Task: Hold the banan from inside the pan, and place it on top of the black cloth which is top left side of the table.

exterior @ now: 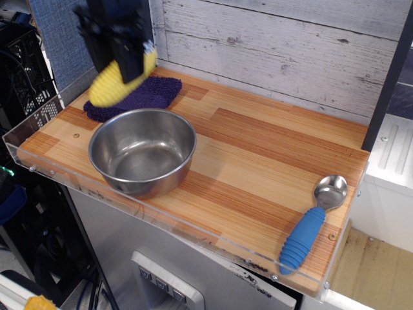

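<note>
My gripper (122,64) is shut on the yellow corn cob, the banan (110,84), and holds it tilted in the air above the dark purple cloth (147,93) at the table's back left. The gripper and cob are motion-blurred. The steel bowl, the pan (142,151), stands empty at the front left, just in front of the cloth. The wood-plank table (258,155) has a clear acrylic rim.
A blue-handled spoon (310,229) lies at the front right corner. A grey plank wall (277,45) runs behind the table. A black crate (22,64) stands off the left edge.
</note>
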